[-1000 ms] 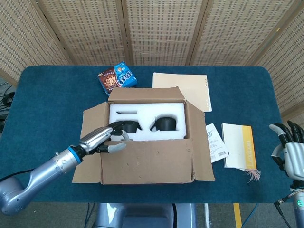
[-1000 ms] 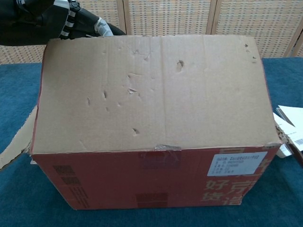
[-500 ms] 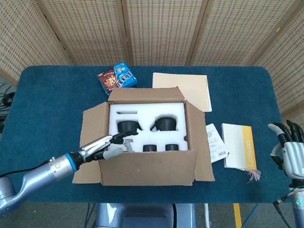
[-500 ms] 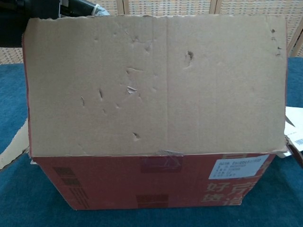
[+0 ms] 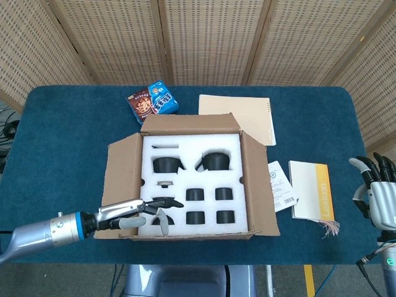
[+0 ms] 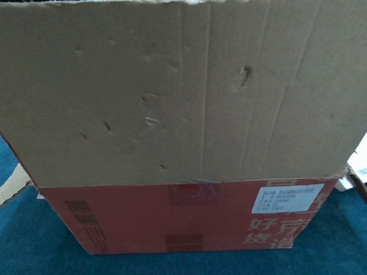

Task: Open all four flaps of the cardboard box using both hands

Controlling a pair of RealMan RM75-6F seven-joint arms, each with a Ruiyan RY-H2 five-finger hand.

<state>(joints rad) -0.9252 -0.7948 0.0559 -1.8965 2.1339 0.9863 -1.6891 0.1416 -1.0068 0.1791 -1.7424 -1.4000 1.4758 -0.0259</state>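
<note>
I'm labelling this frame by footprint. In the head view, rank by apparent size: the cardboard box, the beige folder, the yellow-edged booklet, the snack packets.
1. cardboard box
2. beige folder
3. yellow-edged booklet
4. snack packets, taken as a pair

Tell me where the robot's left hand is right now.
In the head view, the left hand is at the near-left corner of the cardboard box, fingers reaching over the white foam insert.

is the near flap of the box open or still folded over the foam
Open: the near flap stands up off the white foam, whose full top shows in the head view.
</note>
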